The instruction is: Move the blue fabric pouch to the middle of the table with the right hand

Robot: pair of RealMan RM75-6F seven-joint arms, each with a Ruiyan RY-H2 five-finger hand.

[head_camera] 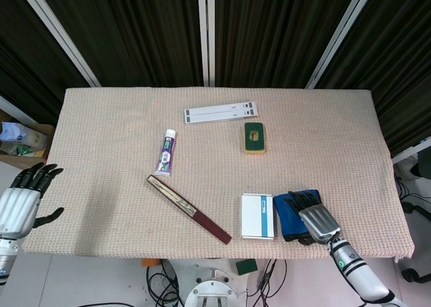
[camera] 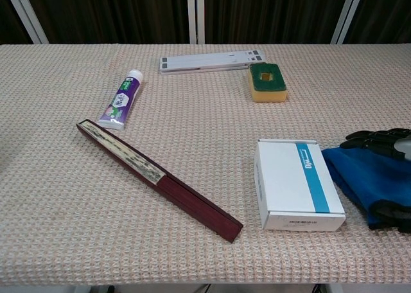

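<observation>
The blue fabric pouch lies at the near right part of the bench, just beside a white box with a blue stripe, which is on its left. The right hand rests on top of the pouch and covers a large part of it. The dark fingers reach over the far edge of the pouch, and the thumb shows at the near edge. Whether the hand really grips the cloth or only lies on it, I cannot tell; in the chest view the hand is cut off by the right border.

The left hand hangs beside the left edge of the bench, holding nothing, with fingers apart. It shows only in the head view, and its arm is cut by the border.

Near the middle of the bench lie a closed folding fan, diagonal, and a toothpaste tube. Further back there are a long white strip and a green and yellow sponge. The print on the tube and on the strip is too small to read.
</observation>
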